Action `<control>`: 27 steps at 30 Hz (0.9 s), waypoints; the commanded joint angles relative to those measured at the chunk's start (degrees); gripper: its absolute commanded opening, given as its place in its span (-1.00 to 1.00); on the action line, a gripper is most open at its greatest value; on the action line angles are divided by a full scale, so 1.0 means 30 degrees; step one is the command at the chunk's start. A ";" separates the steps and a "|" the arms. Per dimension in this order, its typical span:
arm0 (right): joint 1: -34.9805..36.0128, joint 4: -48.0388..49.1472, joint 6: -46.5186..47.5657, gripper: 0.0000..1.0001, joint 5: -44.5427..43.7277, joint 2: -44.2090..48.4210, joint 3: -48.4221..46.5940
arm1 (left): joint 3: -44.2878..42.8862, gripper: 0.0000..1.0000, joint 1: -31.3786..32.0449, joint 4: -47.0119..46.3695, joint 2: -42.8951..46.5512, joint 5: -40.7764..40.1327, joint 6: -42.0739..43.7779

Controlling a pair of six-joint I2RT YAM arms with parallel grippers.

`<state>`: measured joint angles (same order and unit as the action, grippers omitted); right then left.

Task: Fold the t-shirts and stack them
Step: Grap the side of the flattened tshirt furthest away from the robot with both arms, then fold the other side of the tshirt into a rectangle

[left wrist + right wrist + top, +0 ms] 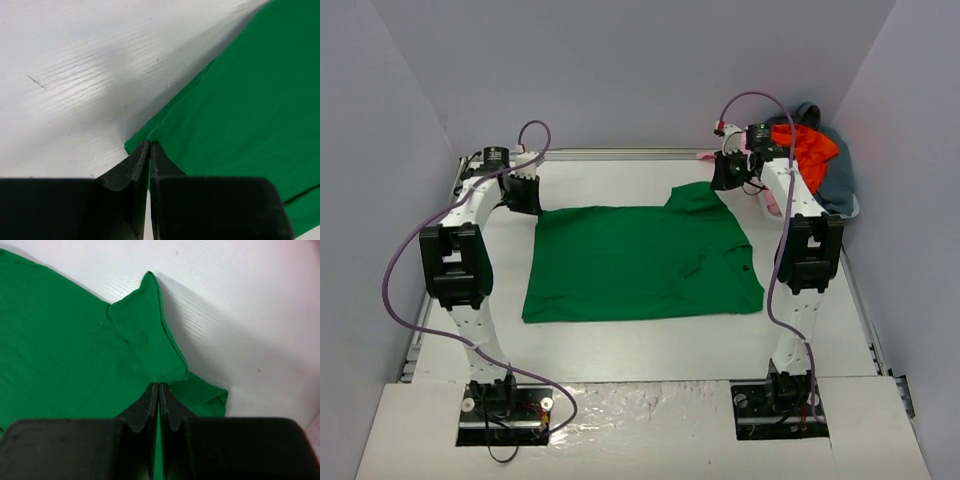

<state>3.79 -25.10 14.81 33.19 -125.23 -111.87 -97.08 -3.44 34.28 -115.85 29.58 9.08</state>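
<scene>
A bright green t-shirt [640, 262] lies spread flat in the middle of the white table, with one short sleeve [695, 197] pointing to the far right. My left gripper [525, 200] sits at the shirt's far left corner. In the left wrist view that gripper [150, 143] is shut on the corner of the green cloth [240, 100]. My right gripper [725, 180] is at the far right sleeve. In the right wrist view it [158, 386] is shut on a fold of the green shirt [60, 340] at the base of the sleeve [145, 325].
In the far right corner is a heap of other t-shirts: an orange-red one [812, 145] on a grey-blue one [838, 180], with pale pink cloth [772, 203] showing behind the right arm. Grey walls close in the table on three sides.
</scene>
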 commanded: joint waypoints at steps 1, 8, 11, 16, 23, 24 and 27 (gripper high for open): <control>-0.0063 -0.0333 0.0279 -1.00 0.0069 0.2396 0.0639 | 0.0219 -0.95 -0.0083 -0.0060 0.1849 0.0539 0.0575; -0.0151 -0.1065 0.0542 -1.00 0.0304 0.3919 0.1868 | 0.1420 -0.95 -0.0171 -0.0031 0.2933 0.0598 0.1015; -0.0180 -0.1445 0.0747 -1.00 0.0392 0.4564 0.2542 | 0.2006 -0.95 -0.0258 -0.0031 0.3460 0.0598 0.1191; -0.0180 -0.1798 0.1070 -1.00 0.0421 0.5794 0.3803 | 0.2973 -0.95 -0.0376 -0.0089 0.4310 0.0744 0.1513; -0.0209 -0.2179 0.1333 -1.00 0.0304 0.7230 0.5357 | 0.4057 -0.95 -0.0522 -0.0148 0.5246 0.0481 0.2011; -0.0238 -0.2208 0.1334 -1.00 0.0304 0.7521 0.5532 | 0.4290 -0.95 -0.0609 -0.0177 0.5277 0.0452 0.2099; -0.0297 -0.2325 0.1392 -1.00 0.0333 0.8049 0.6118 | 0.4643 -0.95 -0.0669 -0.0178 0.5483 0.0451 0.2303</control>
<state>3.42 -30.44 18.15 33.45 -105.56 -94.59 -83.74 -4.75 33.98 -103.55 30.61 13.96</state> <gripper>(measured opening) 0.002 0.031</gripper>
